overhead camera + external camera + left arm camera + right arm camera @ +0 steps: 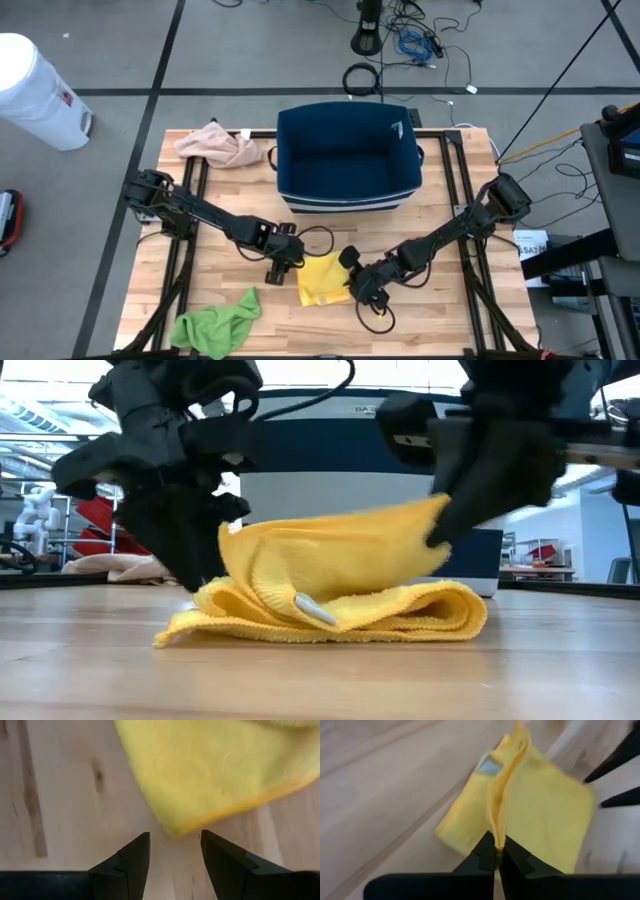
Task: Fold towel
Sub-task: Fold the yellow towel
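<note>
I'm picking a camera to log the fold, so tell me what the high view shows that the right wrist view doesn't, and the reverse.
Only the high view shows the blue bin, the green cloth, the pink cloth and the left gripper beside the towel. Only the right wrist view shows the right gripper with its jaws pinched on a raised towel edge. Both show the yellow towel on the wooden table.
</note>
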Action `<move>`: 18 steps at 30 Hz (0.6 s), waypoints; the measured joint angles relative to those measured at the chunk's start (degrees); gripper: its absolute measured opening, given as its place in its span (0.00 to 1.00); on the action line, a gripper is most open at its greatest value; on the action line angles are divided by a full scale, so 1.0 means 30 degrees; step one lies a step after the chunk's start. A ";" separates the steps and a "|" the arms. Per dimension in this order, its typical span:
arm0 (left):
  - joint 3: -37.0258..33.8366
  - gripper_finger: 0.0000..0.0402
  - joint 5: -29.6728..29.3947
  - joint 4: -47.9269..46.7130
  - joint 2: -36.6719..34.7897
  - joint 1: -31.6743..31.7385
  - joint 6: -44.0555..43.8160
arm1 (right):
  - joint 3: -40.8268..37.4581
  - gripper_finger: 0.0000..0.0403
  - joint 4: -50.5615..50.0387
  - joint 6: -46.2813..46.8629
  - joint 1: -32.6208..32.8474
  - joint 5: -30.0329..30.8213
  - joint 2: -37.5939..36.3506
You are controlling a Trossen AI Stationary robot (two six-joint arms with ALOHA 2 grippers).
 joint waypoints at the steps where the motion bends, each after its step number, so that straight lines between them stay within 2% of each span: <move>1: -0.0039 0.46 -0.0018 0.0014 0.0051 0.0023 -0.0083 | 0.0000 0.01 0.0331 -0.0190 -0.0043 0.0001 -0.0007; 12: -0.0207 0.46 -0.0966 0.0197 0.0288 0.0127 -0.0011 | 0.0007 0.01 0.3882 -0.3116 -0.1788 -0.0067 -0.0007; 18: -0.0215 0.46 -0.0987 0.1000 0.0280 0.0167 0.0254 | 0.0015 0.01 0.5087 -0.3870 -0.3305 -0.2028 0.0209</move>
